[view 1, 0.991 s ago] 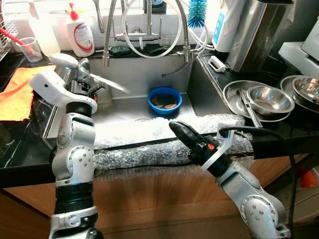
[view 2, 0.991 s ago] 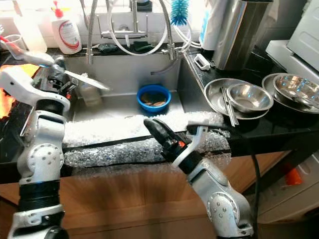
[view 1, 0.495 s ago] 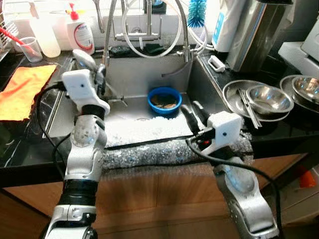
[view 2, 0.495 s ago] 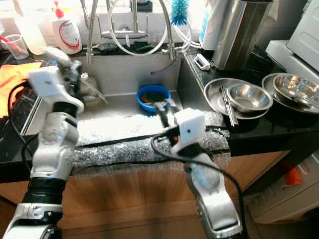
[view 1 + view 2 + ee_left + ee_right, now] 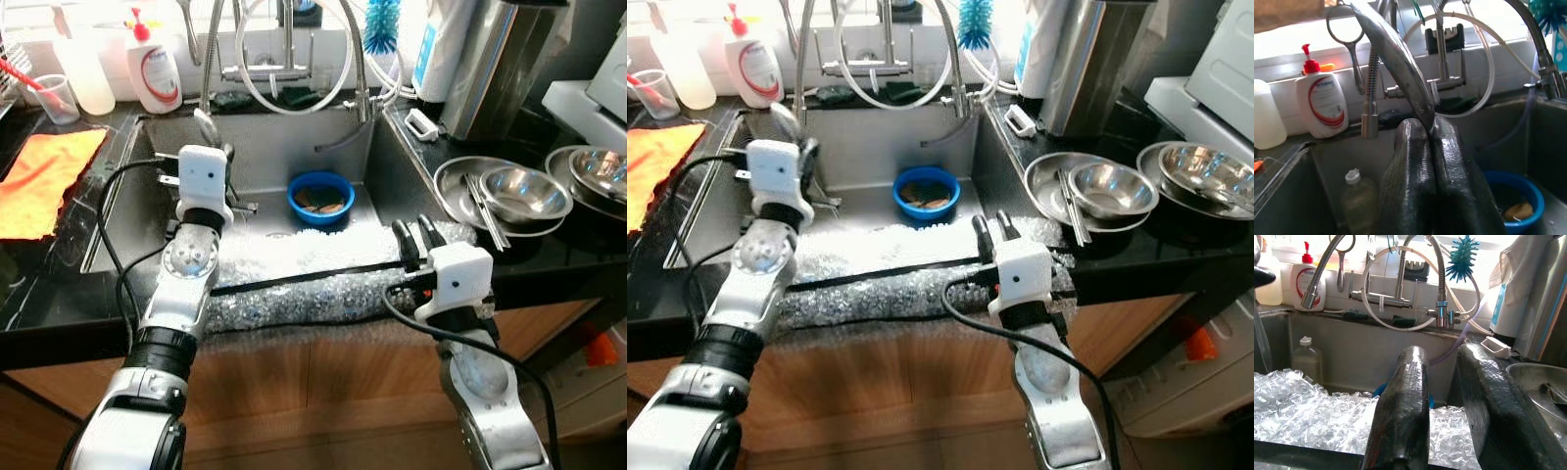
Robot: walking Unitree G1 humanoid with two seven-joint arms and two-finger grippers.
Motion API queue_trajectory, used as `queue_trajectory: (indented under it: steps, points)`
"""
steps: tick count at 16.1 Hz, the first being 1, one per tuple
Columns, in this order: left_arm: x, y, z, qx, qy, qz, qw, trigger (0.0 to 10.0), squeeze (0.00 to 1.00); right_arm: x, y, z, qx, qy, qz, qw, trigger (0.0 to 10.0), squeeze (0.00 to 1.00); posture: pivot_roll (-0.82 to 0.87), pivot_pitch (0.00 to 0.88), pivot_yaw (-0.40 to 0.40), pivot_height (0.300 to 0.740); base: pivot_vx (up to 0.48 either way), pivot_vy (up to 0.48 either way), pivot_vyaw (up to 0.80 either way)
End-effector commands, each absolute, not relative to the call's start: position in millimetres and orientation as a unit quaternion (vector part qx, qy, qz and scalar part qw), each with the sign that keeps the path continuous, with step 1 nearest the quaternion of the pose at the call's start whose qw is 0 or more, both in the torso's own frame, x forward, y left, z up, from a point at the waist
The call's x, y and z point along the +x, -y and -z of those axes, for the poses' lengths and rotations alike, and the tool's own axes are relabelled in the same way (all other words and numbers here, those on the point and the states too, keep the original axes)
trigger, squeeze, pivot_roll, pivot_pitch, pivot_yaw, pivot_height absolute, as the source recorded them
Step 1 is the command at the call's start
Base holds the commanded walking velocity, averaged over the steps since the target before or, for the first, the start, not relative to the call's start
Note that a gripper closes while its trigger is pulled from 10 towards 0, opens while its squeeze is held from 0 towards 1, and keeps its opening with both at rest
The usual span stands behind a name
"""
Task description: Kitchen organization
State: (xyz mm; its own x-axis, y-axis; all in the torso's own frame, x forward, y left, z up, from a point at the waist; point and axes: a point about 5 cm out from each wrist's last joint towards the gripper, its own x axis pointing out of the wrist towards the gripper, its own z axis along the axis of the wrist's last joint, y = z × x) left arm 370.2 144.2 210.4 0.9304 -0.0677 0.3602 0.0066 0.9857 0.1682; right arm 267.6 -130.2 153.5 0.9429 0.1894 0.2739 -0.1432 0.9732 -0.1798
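Left gripper point(image 5: 1432, 142) pinches a spoon point(image 5: 1396, 63) near its middle, right gripper point(image 5: 1449, 396) gapes empty; spoon could slip into the sink point(image 5: 265, 157) at 12 o'clock.

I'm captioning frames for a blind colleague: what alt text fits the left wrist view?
The left gripper is shut on a metal spoon above a steel sink. Behind stand a soap bottle and faucet; a blue bowl sits in the sink.

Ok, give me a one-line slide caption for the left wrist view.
Left gripper shut on a metal utensil over the sink, blue bowl and small bottle below.
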Motion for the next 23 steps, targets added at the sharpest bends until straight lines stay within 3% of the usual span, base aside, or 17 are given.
queue_trajectory:
  steps: [1,6,7,8,9,19,21,23]
  points:
    - [375,-143,-212,0.102,0.178,0.019,0.979,10.0,0.00,266,130,-150,-0.079,0.144,-0.080,0.983,10.0,0.00,-0.04,0.029,0.004,0.740,0.000,0.000,0.00]
    - [380,-143,-191,0.141,0.123,0.034,0.982,10.0,0.00,267,125,-146,-0.082,0.147,-0.082,0.982,10.0,0.00,-0.04,0.016,0.013,0.740,0.000,0.000,0.00]
    - [379,-143,-187,0.138,0.116,0.034,0.983,10.0,0.07,267,124,-146,-0.081,0.147,-0.082,0.982,10.0,0.00,-0.03,0.014,0.013,0.740,0.000,0.000,0.00]
    - [379,-143,-186,0.137,0.115,0.036,0.983,10.0,0.89,267,123,-145,-0.080,0.147,-0.082,0.983,10.0,0.00,-0.03,0.013,0.013,0.740,0.000,0.000,0.00]
    - [379,-142,-185,0.134,0.114,0.041,0.983,10.0,1.00,267,123,-145,-0.079,0.147,-0.081,0.983,10.0,0.00,-0.03,0.010,0.013,0.740,0.000,0.000,0.00]
    - [374,-142,-181,0.093,0.114,0.039,0.988,10.0,1.00,267,121,-142,-0.075,0.144,-0.077,0.984,10.0,0.00,-0.03,0.000,0.016,0.740,0.000,0.000,0.00]
    - [375,-145,-181,0.034,0.105,0.032,0.993,10.0,1.00,267,121,-141,-0.074,0.142,-0.076,0.984,10.0,0.00,-0.03,0.000,0.016,0.740,0.000,0.000,0.00]
    - [377,-149,-187,0.026,0.114,0.022,0.993,10.0,0.96,268,121,-142,-0.075,0.141,-0.076,0.984,10.0,0.00,-0.03,0.003,0.013,0.740,0.000,0.000,0.00]
